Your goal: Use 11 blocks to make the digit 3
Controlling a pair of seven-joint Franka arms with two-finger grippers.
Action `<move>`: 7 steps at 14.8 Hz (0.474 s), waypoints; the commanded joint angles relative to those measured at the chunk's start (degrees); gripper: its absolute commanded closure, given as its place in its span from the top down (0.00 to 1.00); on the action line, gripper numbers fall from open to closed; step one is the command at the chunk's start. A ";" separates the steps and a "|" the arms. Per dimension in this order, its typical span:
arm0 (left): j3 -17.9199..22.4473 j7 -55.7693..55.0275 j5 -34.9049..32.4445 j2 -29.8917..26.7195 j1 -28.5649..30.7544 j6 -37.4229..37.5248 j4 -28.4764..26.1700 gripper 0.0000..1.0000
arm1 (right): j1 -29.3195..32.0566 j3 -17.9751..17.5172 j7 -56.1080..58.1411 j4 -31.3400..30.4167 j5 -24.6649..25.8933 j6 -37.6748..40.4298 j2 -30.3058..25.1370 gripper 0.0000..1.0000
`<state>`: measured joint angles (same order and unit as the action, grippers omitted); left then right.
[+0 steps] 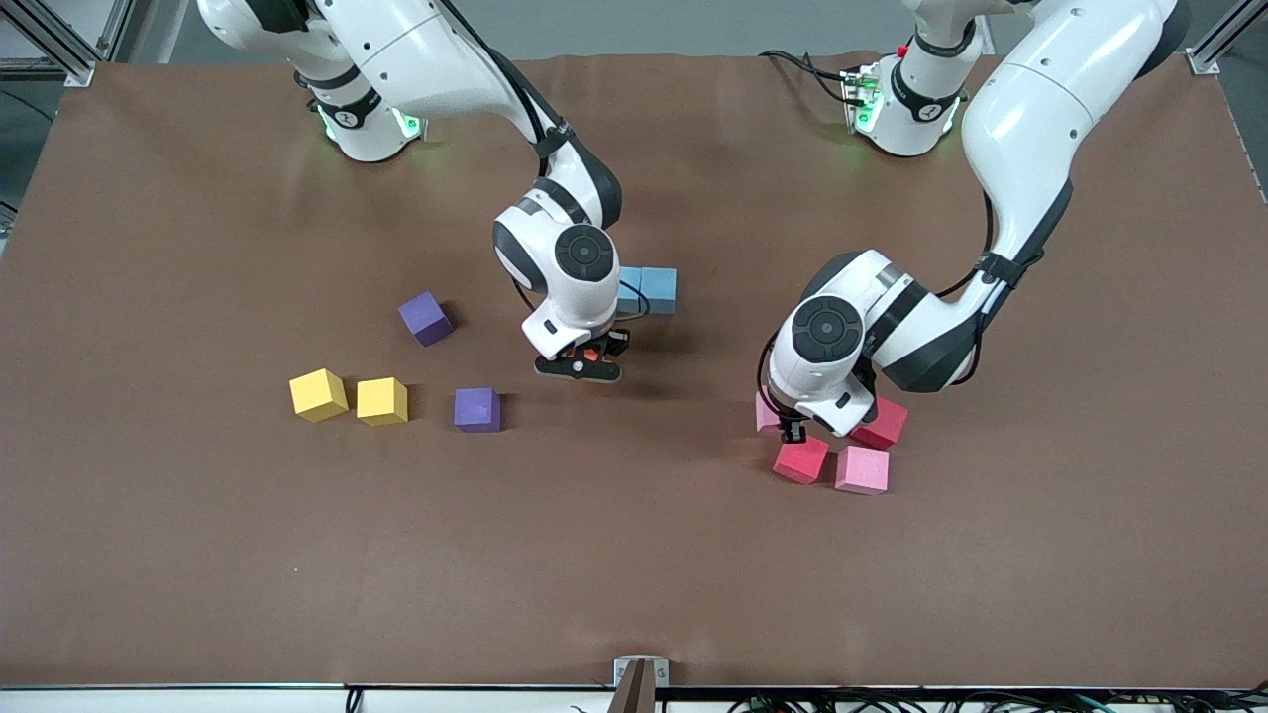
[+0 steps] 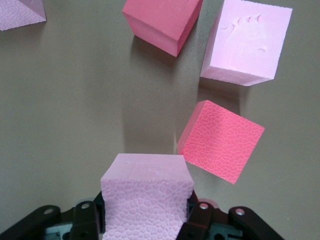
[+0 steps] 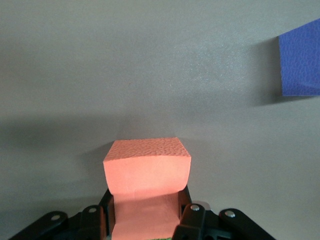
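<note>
Blocks are lying in loose groups, not yet joined into the digit 3. Clock directions are following the front view, with 12 at the robot bases.

We are seeing the right gripper [image 1: 584,364] hanging over the bare table [image 1: 634,555], just off centre at 9 o'clock. Its fingers are pinching the orange block [image 3: 147,170] by two opposite faces.

The left gripper [image 1: 792,433] is hanging over the red-and-pink cluster at about 4 o'clock of centre, and its fingers are squeezing a pink block [image 2: 147,200] the same way.

In that cluster we are counting:
- one red block [image 1: 801,460]
- a loose pink block [image 1: 862,469] sitting just beside it at its 3 o'clock
- a second red block [image 1: 882,424] at 12 o'clock of that loose pink one
- a further pink corner [image 2: 20,12] showing in the left wrist view

Two blue blocks [image 1: 649,290] are sitting side by side and touching at 12 o'clock of centre, partly covered by the right arm.

A purple block [image 1: 477,409] is lying at about 8 o'clock of the right gripper, and a second purple block [image 1: 426,318] is sitting tilted at its 10 o'clock.

Two yellow cubes [image 1: 349,397] are sitting at 9 o'clock of the nearer purple block, just beside each other with a thin gap between them.
</note>
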<state>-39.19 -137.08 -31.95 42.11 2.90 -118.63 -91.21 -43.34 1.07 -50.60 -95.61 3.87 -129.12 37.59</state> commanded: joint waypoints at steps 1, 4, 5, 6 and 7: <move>-0.01 0.94 0.39 -0.54 0.00 0.68 0.16 0.39 | -0.52 0.51 -1.61 -2.12 1.67 -0.78 -1.03 0.04; -0.01 0.94 0.31 -0.54 0.09 0.68 0.16 0.39 | -0.17 0.43 -1.43 -2.91 2.46 -0.87 -1.20 0.04; -0.01 0.94 0.31 -0.54 0.00 0.68 0.16 0.39 | -0.17 0.43 -1.43 -2.91 2.63 -0.87 -1.21 0.04; -0.01 0.94 0.31 -0.54 0.00 0.68 0.16 0.39 | -0.17 0.43 -1.43 -3.00 2.64 -0.87 -1.21 0.04; -0.01 0.94 0.31 -0.54 0.00 0.68 0.16 0.39 | -0.17 0.43 -1.43 -3.00 2.64 -0.87 -1.21 0.04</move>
<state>-39.19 -137.08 -31.95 42.11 2.90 -118.63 -91.21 -43.35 1.07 -50.62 -95.78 4.73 -129.13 37.55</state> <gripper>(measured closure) 0.445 0.493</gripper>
